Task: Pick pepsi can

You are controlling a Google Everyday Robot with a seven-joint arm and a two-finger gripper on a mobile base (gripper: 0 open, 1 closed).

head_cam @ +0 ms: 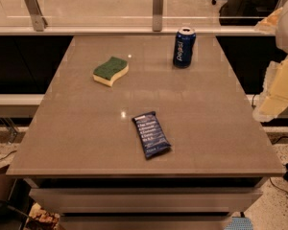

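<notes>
The pepsi can (184, 47) stands upright near the far edge of the bench (77, 128). It is one dark blue can with a silver top rim, and white lettering runs down its side. It lies to the left of the pincer (274, 96) in the view and farther back, well apart from it, and nothing touches it.

The pincer shows as a pale cream shape at the right edge of the view, beyond the bench's right side and over no part of its top. I cannot tell how far open it is, and nothing can be seen in its hold.

Three things lie on the one bench, each a single piece. Besides the can there is one sponge (111, 71), green on top and yellow beneath, lying flat. It is farther left of the pincer than the can is, and a little nearer the front than the can. One dark blue snack bar wrapper (151, 134) lies flat at a slant, left of the pincer and nearer the front than the other two things. All three are well apart from each other.
</notes>
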